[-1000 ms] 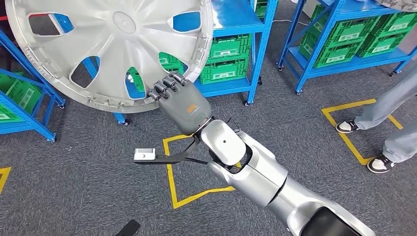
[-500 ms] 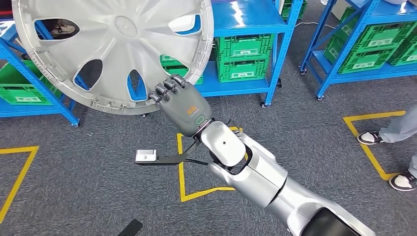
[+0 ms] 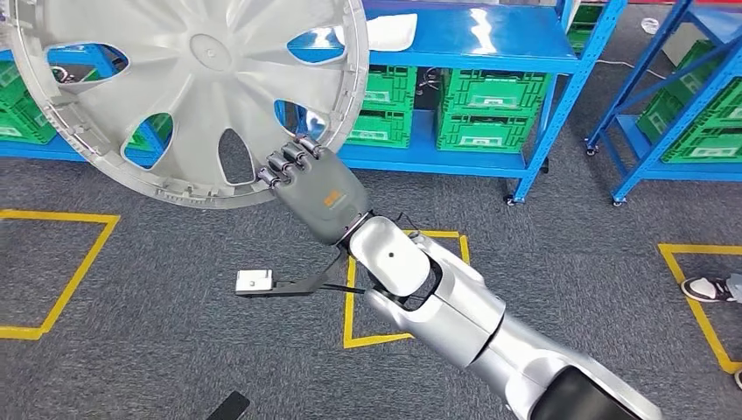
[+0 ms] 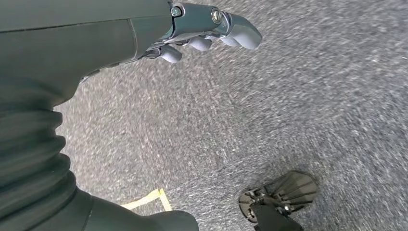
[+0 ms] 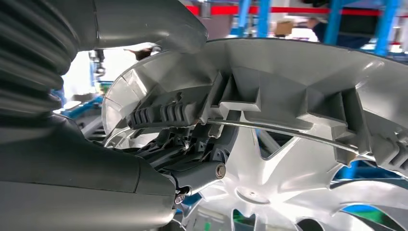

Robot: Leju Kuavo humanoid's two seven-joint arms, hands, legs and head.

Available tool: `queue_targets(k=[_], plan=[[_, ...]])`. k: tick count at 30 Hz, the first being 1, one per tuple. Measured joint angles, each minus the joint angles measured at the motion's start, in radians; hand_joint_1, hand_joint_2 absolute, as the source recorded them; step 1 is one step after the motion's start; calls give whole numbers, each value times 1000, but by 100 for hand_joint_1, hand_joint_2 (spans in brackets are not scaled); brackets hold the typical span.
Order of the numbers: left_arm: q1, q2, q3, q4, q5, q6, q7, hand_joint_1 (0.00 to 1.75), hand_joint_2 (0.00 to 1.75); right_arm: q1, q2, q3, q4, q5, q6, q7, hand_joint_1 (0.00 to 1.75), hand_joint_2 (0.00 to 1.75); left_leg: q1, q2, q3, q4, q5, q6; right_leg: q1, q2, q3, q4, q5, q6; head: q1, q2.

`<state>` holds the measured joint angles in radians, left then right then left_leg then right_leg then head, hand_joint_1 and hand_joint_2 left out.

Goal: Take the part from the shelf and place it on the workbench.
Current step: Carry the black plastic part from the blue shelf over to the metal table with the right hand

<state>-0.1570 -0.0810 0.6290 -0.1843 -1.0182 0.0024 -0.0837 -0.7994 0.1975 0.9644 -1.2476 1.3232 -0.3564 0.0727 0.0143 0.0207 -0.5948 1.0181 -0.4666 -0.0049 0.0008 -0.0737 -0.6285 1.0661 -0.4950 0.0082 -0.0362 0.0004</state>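
Silver arm comes up from the bottom right of the head view, and the right robot hand [image 3: 317, 194] is clamped on the lower rim of the part, a big silver-grey wheel cover [image 3: 188, 83]. So the cover is up in the air, tilted, held out front-left, well off the grey carpet floor [image 3: 157, 350]. From the right wrist view you can see the fingers [image 5: 192, 166] hooked around the ribbed inner edge of the rim.

Left robot hand [image 4: 202, 29] hangs down over the carpet holding nothing, fingers loosely curled in but apart.

Floor room is decent: yellow tape squares [image 3: 402, 289] mark the carpet under the arm, one more off to the left and another at the right. A person's shoe [image 3: 710, 289] sits at the far right edge by that tape.

Further back, blue shelf racks [image 3: 490, 52] run along the whole width. Green plastic crates [image 3: 486, 109] fill the lower level, side by side; can't tell what's in them. Something flat and white [image 3: 389, 31] lies on the upper blue shelf, just beside the cover's rim.
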Motion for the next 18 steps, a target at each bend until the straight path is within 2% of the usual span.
queue_targets(k=[2, 3, 4, 5, 6, 7, 9, 10, 11, 13, 14, 15, 17, 18], plan=[[-4, -1, 0, 0, 0, -2, 0, 0, 175, -1, 1, 0, 0, 0, 1, 0, 175, 175, 2, -21, -8, -1, 8, 10, -3, 52, -49, 114, -67, 6, 2, 0], [-4, -1, 1, 0, 0, -2, 0, 0, 175, 0, 0, 0, 0, 0, 2, 0, 175, 175, 2, -33, -13, 0, 11, 12, -3, 63, -79, 183, -97, 7, 3, 0], [-4, -1, 1, 0, 0, -2, 0, 0, 175, 1, 0, 0, 0, 1, 2, 0, 175, 175, 2, -46, -17, 2, 13, 12, -3, 67, -100, 232, -113, 6, 3, 0], [-3, -1, 1, 0, 0, -2, 0, 0, 175, 2, -1, 0, 0, 1, 3, 0, 175, 175, 2, -60, -21, 5, 15, 11, -3, 69, -105, 248, -110, 5, 4, 0], [-2, -1, 2, 0, 0, -2, 0, 0, 175, 3, 0, 0, 0, 1, 4, 0, 175, 175, 2, -75, -24, 8, 17, 9, -3, 72, -90, 223, -90, 1, 4, 0], [-2, -1, 2, 0, 0, -2, 0, 0, 175, 3, 0, 0, 0, 2, 4, 0, 175, 175, 2, -89, -27, 10, 19, 7, -3, 81, -57, 164, -58, -3, 5, 0], [-3, -3, 2, 0, -1, -2, -1, 0, 175, 0, 0, 0, 0, 2, 5, 0, 175, 175, 3, -115, -33, 15, 22, 0, -5, 124, 13, 32, -14, -13, 5, 0], [-4, -4, 2, 0, -2, -2, -1, 0, 175, -2, 1, 0, 0, 3, 6, 0, 175, 175, 3, -126, -38, 15, 26, -6, -5, 140, 33, -8, -5, -15, 5, 0], [-4, -5, 2, 0, -4, -2, -1, 0, 175, -4, 1, 0, 0, 3, 5, -1, 175, 175, 6, -136, -42, 14, 29, -13, -4, 149, 39, -26, -5, -17, 5, 0], [-1, -4, 2, 0, -7, -2, -2, 0, 175, -6, 3, 0, 1, 3, 4, -1, 175, 175, 10, -152, -49, 8, 38, -29, -3, 128, 40, -35, 3, -24, 6, 0], [2, -4, 2, 0, -8, -3, -1, 0, 175, -7, 5, 0, 1, 3, 3, -2, 175, 175, 10, -140, -54, 10, 36, -34, -4, 116, 42, -40, 7, -31, 5, 0], [2, -4, 2, 1, -8, -3, -1, 0, 175, -8, 6, 0, 1, 2, 2, -1, 175, 175, 8, -115, -64, 28, 24, -38, -7, 103, 44, -46, 12, -37, 2, 0], [0, -4, 2, 1, -9, -4, -1, 0, 175, -8, 8, 1, 3, 2, 0, 0, 175, 175, 5, -52, -107, 123, -32, -45, -8, 76, 44, -52, 16, -44, -4, 0], [-1, -4, 2, 1, -9, -4, -1, 0, 175, -7, 8, 1, 3, 3, -1, 0, 175, 175, 6, -37, -136, 191, -64, -49, -7, 62, 43, -52, 16, -45, -6, 0]])
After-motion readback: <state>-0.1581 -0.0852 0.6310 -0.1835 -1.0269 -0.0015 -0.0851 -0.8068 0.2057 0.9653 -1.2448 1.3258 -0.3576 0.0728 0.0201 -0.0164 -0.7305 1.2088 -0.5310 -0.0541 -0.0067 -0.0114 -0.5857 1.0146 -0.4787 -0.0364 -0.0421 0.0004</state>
